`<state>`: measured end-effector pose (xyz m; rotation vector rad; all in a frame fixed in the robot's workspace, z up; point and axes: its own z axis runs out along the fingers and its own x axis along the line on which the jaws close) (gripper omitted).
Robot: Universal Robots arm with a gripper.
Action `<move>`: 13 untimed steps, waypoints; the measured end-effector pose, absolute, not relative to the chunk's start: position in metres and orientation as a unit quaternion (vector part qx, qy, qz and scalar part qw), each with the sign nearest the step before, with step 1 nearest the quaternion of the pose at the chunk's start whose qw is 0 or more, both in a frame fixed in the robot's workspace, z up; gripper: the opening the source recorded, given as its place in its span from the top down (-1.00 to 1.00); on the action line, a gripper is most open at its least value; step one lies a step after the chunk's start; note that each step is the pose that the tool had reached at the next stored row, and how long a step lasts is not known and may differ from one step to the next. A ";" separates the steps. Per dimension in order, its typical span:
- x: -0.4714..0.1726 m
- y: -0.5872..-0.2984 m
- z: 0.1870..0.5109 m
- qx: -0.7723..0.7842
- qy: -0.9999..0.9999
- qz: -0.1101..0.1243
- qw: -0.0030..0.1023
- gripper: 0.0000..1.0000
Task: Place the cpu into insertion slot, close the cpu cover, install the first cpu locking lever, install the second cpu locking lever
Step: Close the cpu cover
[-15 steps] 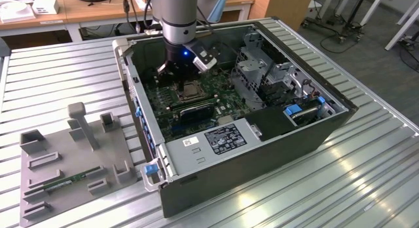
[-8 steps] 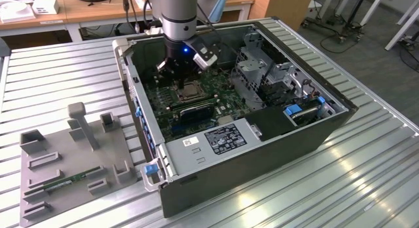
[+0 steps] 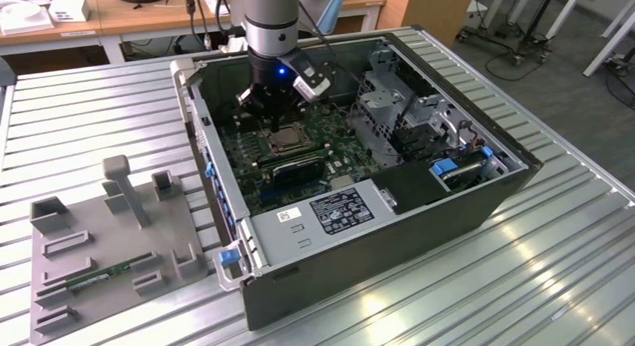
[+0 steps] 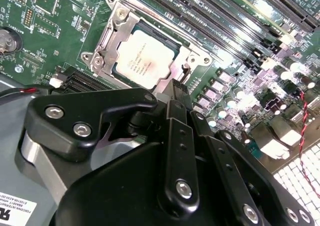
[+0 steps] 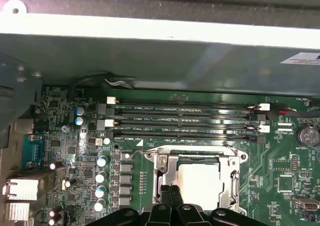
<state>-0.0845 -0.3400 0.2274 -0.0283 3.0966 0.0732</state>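
Observation:
The cpu (image 4: pixel 142 56) lies flat in the insertion slot (image 3: pixel 285 141) on the green motherboard, its silvery-tan top showing. The cpu cover (image 4: pixel 116 28) is a silvery frame lying down around the chip. It also shows in the first wrist view as the cpu cover (image 5: pixel 165 168) around the cpu (image 5: pixel 201 178). My gripper (image 4: pixel 177 93) hangs just over one edge of the socket with its black fingers (image 5: pixel 166 196) pressed together and nothing between them. A thin metal rod (image 5: pixel 200 147) runs along the cover's far side; I cannot tell whether it is latched.
The open computer case (image 3: pixel 297 227) walls in the board on all sides. Long black memory slots (image 5: pixel 185 118) run beside the socket. Drive cages (image 3: pixel 397 108) stand at the exterior view's right. A grey fixture (image 3: pixel 109 234) holding a green memory stick (image 3: pixel 109 274) lies outside the case.

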 end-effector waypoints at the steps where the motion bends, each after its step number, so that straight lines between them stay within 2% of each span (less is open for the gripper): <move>1: -0.084 -0.340 0.227 -0.009 0.999 0.024 0.022 0.79; 13: -0.062 -0.340 0.228 -0.009 0.999 0.023 0.022 0.79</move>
